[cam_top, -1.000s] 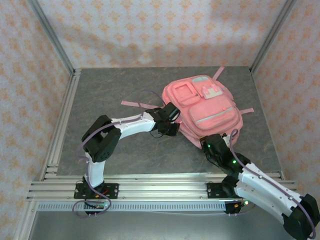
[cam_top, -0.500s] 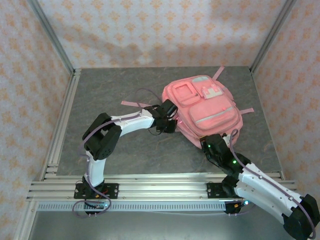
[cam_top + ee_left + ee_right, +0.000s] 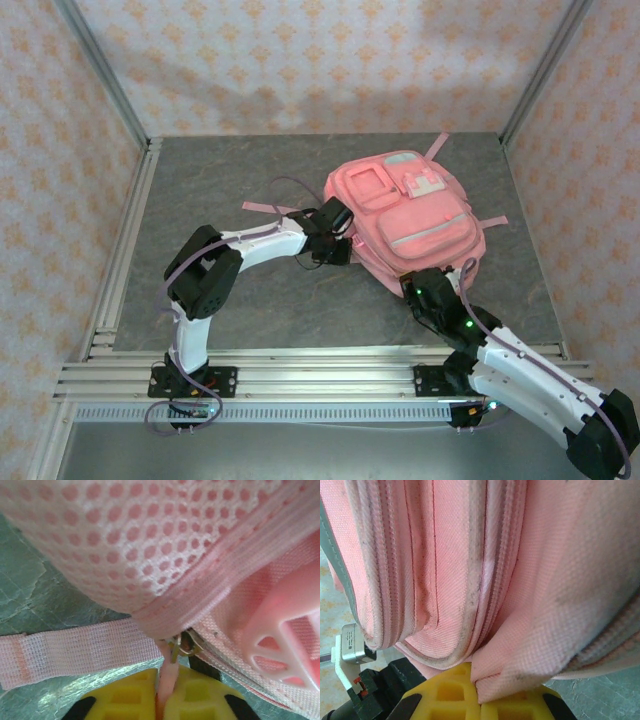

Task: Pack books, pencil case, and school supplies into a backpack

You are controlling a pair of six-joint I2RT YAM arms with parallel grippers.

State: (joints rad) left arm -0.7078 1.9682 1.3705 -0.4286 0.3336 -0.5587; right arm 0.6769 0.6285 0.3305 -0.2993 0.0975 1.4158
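Top view: backpack (image 3: 410, 220) flat on the table (image 3: 230, 180), pockets up, right of centre, long axis obliquely far-left to near-right; left gripper (image 3: 338, 242) against its left edge, right gripper (image 3: 420, 285) against its near edge.

Left wrist view: left gripper (image 3: 161, 692) closed on the pink zipper pull (image 3: 167, 672); metal slider (image 3: 182, 647) just beyond the fingertips, at the seam under the mesh side pocket (image 3: 115, 540); loose strap (image 3: 75, 652) flat on the table to the left.

Right wrist view: right gripper (image 3: 477, 692) clamped on a fold of fabric (image 3: 520, 670) at the pack's lower edge.

Left arm: elbow folded out to the left, forearm reaching rightward. Right arm: stretched forward and leftward from its base.

Judged step: working the zipper, left drawing the pull along the track, right anchoring the pack.
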